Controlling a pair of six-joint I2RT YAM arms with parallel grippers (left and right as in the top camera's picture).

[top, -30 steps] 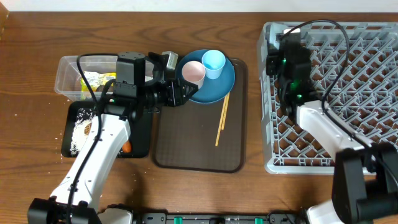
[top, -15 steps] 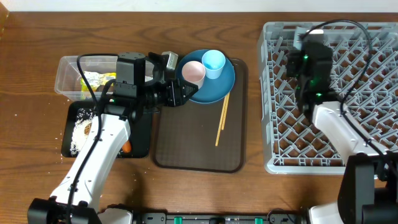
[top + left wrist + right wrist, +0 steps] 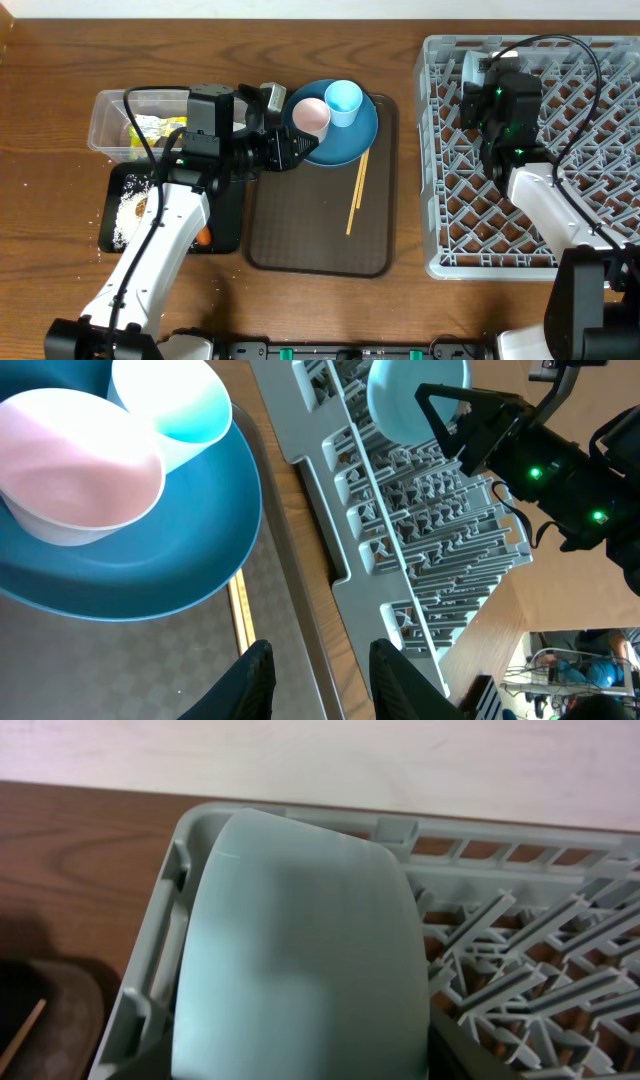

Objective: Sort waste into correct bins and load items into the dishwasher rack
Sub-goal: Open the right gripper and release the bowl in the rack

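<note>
The white bowl (image 3: pixel 469 65), light blue outside (image 3: pixel 300 950), is tipped on edge over the far left corner of the grey dishwasher rack (image 3: pixel 580 150), with my right gripper (image 3: pixel 477 74) shut on it. On the brown serving tray the large blue plate (image 3: pixel 350 140) carries the pink cup (image 3: pixel 310 115) and the light blue cup (image 3: pixel 343 100). The wooden chopsticks (image 3: pixel 357 190) lie beside the plate. My left gripper (image 3: pixel 296 150) hovers at the plate's left rim, open, its fingers (image 3: pixel 250 680) empty.
The clear tub (image 3: pixel 108 115) at the left holds the yellow-green wrapper (image 3: pixel 150 128). The black tray (image 3: pixel 228 215) in front of it holds white rice (image 3: pixel 125 210) and an orange carrot stick (image 3: pixel 204 237). The brown serving tray (image 3: pixel 300 235) lies between the bins and the rack.
My right arm has carried the bowl to the right, further over the rack's far left corner. The left arm has not moved.
</note>
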